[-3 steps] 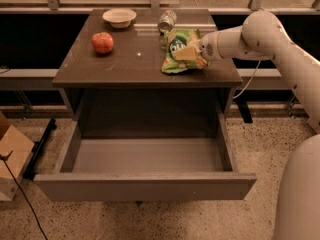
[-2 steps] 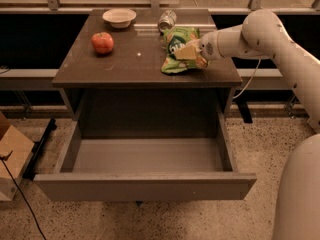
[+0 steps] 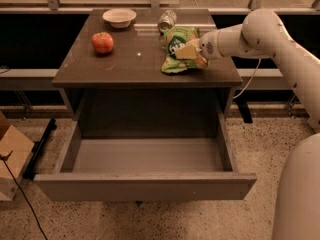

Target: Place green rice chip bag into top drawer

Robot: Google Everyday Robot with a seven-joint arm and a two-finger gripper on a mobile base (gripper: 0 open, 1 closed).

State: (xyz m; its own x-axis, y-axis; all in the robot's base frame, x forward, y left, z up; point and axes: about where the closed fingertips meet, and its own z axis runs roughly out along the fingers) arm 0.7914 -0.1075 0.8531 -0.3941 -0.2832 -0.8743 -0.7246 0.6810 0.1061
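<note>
Dim amber light (claw point(image 3: 192, 52) above glossy tabletop point(image 3: 135, 71))

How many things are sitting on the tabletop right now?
4: white bowl at back left, red apple at left, silver can at back centre, green rice chip bag at right, with the pincer at it.

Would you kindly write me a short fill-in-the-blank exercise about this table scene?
1. The end effector is at the ____ rice chip bag on the table.
2. The top drawer stands ____.
3. The ____ apple lies in front of the bowl.
Missing words: green, open, red.
</note>
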